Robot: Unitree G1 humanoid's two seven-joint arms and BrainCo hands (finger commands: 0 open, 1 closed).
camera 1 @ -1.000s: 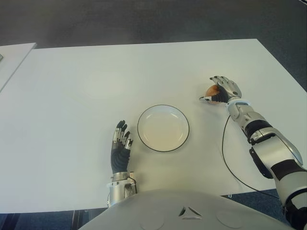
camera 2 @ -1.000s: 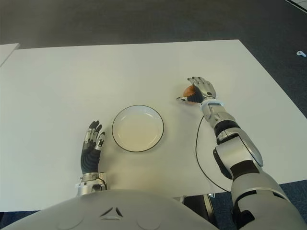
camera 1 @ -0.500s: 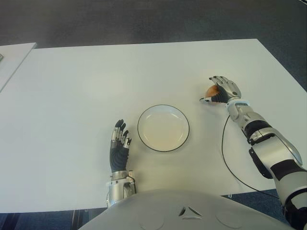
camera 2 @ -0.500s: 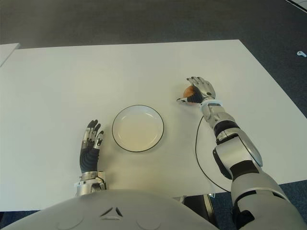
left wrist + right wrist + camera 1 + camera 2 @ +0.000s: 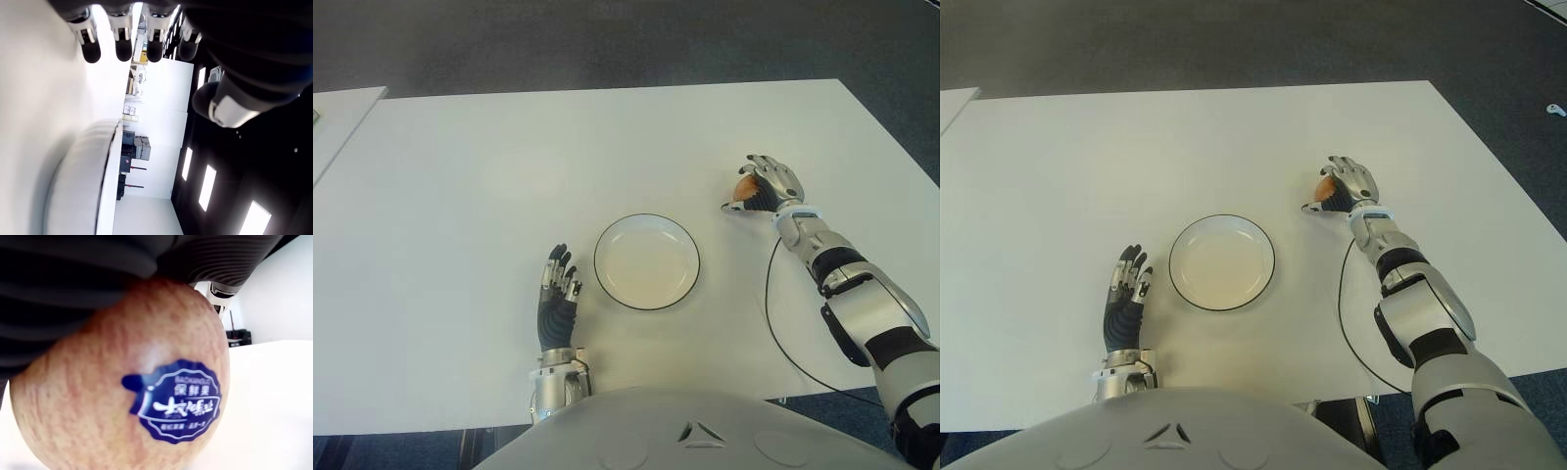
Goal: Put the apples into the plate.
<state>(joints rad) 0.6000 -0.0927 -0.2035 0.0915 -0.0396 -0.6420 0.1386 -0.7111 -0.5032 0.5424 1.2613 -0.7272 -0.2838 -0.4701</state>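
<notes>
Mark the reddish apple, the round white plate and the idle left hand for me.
Reddish apple [image 5: 146,396]: right wrist view, skin beside its blue sticker.
Round white plate [image 5: 646,262]: left eye view, bare centre.
Left hand [image 5: 557,304]: left eye view, its back, left of the plate.

Red-speckled apple [image 5: 122,396], blue sticker [image 5: 176,399]; white plate [image 5: 646,261]

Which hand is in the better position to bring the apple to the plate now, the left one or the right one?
The right hand, probably: its fingers already close around the apple, to the right of the plate. The left hand is open and holds nothing, on the plate's left side, far from the apple.
</notes>
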